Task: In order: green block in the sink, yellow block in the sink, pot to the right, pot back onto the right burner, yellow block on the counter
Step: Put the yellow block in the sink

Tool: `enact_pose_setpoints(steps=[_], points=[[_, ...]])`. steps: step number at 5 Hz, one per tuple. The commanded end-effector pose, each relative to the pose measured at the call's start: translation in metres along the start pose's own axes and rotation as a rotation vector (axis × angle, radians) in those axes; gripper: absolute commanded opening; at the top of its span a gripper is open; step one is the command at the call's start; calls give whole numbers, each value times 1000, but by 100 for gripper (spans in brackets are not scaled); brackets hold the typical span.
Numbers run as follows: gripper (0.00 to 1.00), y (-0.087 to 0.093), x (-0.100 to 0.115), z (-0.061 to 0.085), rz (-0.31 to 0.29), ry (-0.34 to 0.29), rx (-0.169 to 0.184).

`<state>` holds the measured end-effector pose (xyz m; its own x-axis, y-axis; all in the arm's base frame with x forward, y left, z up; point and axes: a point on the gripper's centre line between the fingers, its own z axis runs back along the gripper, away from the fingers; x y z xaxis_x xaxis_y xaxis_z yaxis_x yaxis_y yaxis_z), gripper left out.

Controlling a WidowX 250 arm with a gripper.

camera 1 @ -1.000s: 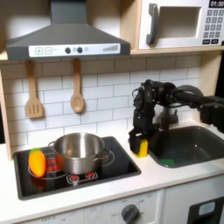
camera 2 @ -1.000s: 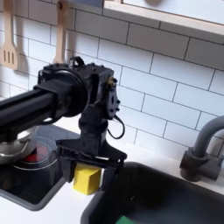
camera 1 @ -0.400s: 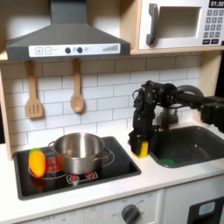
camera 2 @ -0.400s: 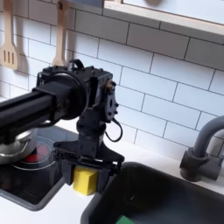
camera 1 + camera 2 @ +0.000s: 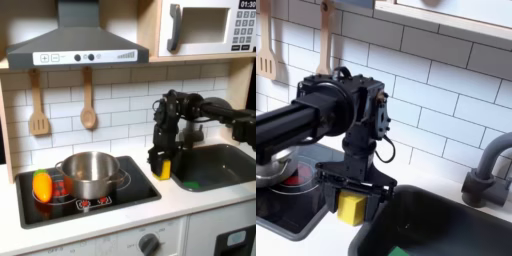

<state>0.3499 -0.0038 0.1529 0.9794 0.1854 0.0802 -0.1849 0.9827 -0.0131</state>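
Your gripper [image 5: 161, 165] [image 5: 353, 207] stands at the sink's [image 5: 232, 183] [image 5: 446, 225] rim nearest the cooktop [image 5: 140, 189], its jaws clamped on either side of the yellow block [image 5: 163, 168] [image 5: 352, 208], which sits low over the counter [image 5: 190, 199] edge between burner and basin. Inside the basin, the green block [image 5: 203, 183] lies on the dark floor in the first exterior view. On the cooktop the pot [image 5: 91, 173] rests on a burner, with an orange oval toy [image 5: 42, 185] just beside it on the first exterior view's left.
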Motion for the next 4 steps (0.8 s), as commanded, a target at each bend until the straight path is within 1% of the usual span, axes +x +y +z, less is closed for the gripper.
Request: enact_pose_setpoints(steps=[1, 2, 3, 4], points=[[0, -17, -4, 18, -43, -37, -45], [0, -34, -12, 16, -81, -26, -60], [0, -55, -13, 13, -108, -20, -69], [0, -73, -11, 12, -138, -32, -70]])
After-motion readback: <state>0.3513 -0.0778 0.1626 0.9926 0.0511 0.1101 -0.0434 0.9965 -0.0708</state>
